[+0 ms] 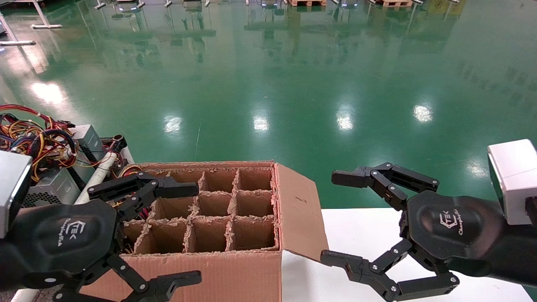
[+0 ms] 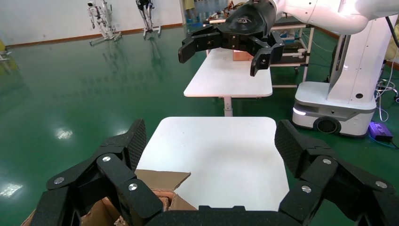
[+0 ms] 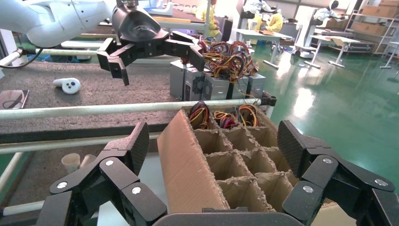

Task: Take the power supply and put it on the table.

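Power supplies' coloured wire bundles [image 3: 221, 117] poke from the far-left cells of the divided cardboard box [image 1: 235, 251] on the white worktop [image 1: 369, 235], while my left claw [image 1: 168, 235] and right claw [image 1: 340, 218] hover wide open, empty.

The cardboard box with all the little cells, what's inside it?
Most cells of the cardboard box look empty. In the row nearest the left gripper, coloured wire bundles poke out of three cells; whatever they are attached to sits too deep to be seen.
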### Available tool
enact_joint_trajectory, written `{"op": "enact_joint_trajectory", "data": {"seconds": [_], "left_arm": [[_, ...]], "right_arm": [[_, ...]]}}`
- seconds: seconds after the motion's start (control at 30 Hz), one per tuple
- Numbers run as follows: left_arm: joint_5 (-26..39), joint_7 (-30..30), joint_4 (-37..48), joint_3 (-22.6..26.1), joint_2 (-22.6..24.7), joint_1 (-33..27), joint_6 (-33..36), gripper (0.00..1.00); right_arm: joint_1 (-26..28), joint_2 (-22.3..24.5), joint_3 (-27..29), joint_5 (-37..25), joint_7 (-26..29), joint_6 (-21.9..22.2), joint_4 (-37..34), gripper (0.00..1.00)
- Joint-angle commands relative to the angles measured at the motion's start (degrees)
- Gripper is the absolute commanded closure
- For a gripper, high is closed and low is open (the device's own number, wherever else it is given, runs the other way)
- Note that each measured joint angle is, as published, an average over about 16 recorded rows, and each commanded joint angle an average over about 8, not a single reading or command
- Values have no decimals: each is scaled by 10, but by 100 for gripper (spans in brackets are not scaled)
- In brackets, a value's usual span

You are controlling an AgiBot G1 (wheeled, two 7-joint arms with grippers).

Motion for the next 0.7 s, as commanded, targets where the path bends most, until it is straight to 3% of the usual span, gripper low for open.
{"op": "enact_joint_trajectory", "data": {"seconds": [0.03,0.7], "left_arm": [[0,0,0,0,0,0,0,0],[1,1,2,0,0,-1,-1,0]], "right_arm": [[0,0,0,0,0,0,0,0],[0,0,0,0,0,0,0,0]]}}
